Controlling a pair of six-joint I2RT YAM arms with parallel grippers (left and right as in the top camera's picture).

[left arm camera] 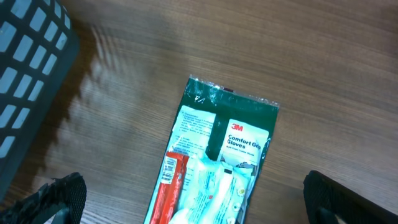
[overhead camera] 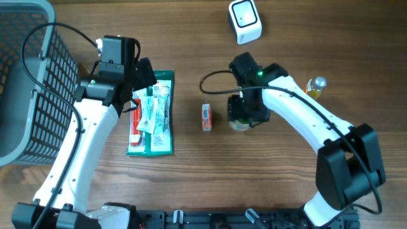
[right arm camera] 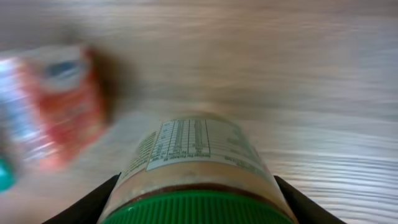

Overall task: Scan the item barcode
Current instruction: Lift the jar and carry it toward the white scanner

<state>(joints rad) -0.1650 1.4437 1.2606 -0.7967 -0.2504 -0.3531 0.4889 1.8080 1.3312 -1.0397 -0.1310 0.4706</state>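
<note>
Left jaws: you have them spread wide and holding nothing. In the left wrist view, the two dark fingertips (left arm camera: pixel 59 198) sit at opposite lower corners.
Left arm (overhead camera: pixel 89 137): it reaches over the green glove pack (overhead camera: pixel 159 143), with the jaws above the pack's far end.
Glove pack: it lies flat on the worktop (overhead camera: pixel 191 184). The label reads 3M Comfort Gloves. A red strip and pale packets show at its middle, and you cannot tell whether they lie on it or inside it.
Right jaws: one finger (right arm camera: pixel 93 202) stands at each side of the jar (right arm camera: pixel 196 149), close against the green lid (right arm camera: pixel 199 210). They are gripping the jar.
Jar: your task item is held in the right jaws, near the middle of the table. Its printed label panel faces the right wrist camera.
Scanner (overhead camera: pixel 245 21): the white unit sits at the far edge of the worktop, well apart from the jar.
Red carton (overhead camera: pixel 206 117): it lies just beside the jar, on the side toward the glove pack. It is blurred in the right wrist view.
Small bottle (overhead camera: pixel 315 84): amber with a silver cap, it sits beside the right arm (overhead camera: pixel 305 121).
Basket (overhead camera: pixel 32 95): the grey mesh basket is on the left arm's outer side.
</note>
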